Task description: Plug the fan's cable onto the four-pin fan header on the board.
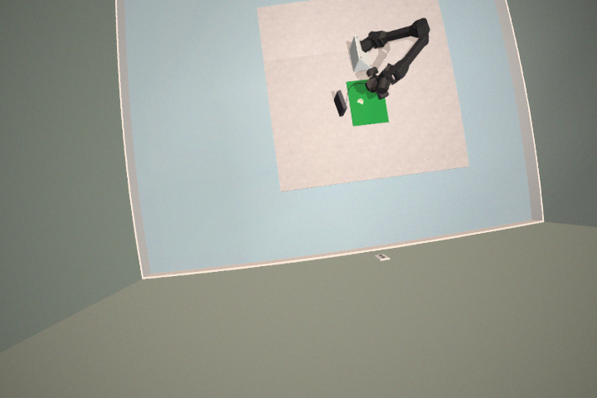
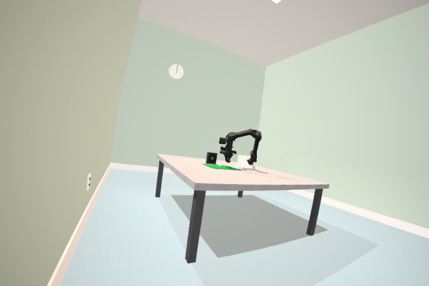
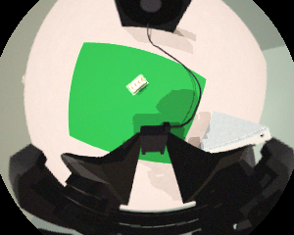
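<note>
My gripper is shut on the black fan plug, held between the fingertips above the green board. The white four-pin header stands on the board, ahead and a little left of the plug in the wrist view, with nothing on it. The thin black cable curves from the plug's right side over the board's edge to the fan. The black fan stands upright beside the board. The plug's underside is hidden.
A pale grey-white angled block stands close to the board, near the arm's base, at the right in the wrist view. The board lies on the pale table.
</note>
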You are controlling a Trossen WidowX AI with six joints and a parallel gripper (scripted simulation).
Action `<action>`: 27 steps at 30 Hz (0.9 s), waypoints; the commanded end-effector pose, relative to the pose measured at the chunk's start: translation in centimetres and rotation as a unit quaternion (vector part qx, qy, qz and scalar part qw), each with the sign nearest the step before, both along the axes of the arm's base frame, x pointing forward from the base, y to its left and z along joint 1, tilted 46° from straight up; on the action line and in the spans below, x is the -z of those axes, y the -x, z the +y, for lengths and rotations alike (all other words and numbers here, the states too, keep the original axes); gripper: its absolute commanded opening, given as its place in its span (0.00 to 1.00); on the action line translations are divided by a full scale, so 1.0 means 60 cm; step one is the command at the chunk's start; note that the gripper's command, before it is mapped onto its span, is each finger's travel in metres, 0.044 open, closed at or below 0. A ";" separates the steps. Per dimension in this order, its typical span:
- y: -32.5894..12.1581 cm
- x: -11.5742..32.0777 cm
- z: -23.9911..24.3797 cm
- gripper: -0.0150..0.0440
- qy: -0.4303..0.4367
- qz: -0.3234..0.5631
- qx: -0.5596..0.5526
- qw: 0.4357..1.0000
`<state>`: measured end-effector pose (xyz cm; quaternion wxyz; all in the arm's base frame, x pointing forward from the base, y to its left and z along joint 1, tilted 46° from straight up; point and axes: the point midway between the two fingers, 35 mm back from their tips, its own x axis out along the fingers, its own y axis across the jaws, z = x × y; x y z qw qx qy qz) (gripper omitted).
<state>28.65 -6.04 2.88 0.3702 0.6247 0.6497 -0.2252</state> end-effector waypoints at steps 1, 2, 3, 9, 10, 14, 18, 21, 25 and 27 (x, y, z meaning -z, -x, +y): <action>0.005 0.004 0.005 0.25 0.029 0.015 -0.007 0.999; 0.006 0.006 0.007 0.25 0.035 0.018 -0.009 0.999; 0.007 0.007 0.008 0.25 0.042 0.022 -0.011 0.999; 0.013 0.016 0.015 0.25 0.081 0.043 -0.019 0.996; 0.014 0.017 0.017 0.25 0.087 0.046 -0.020 0.995; 0.017 0.022 0.020 0.25 0.114 0.057 -0.023 0.992; 0.020 0.027 0.024 0.25 0.142 0.066 -0.026 0.987; 0.021 0.030 0.026 0.25 0.163 0.072 -0.027 0.984; 0.024 0.033 0.028 0.25 0.191 0.079 -0.027 0.978; 0.024 0.034 0.029 0.25 0.205 0.082 -0.027 0.975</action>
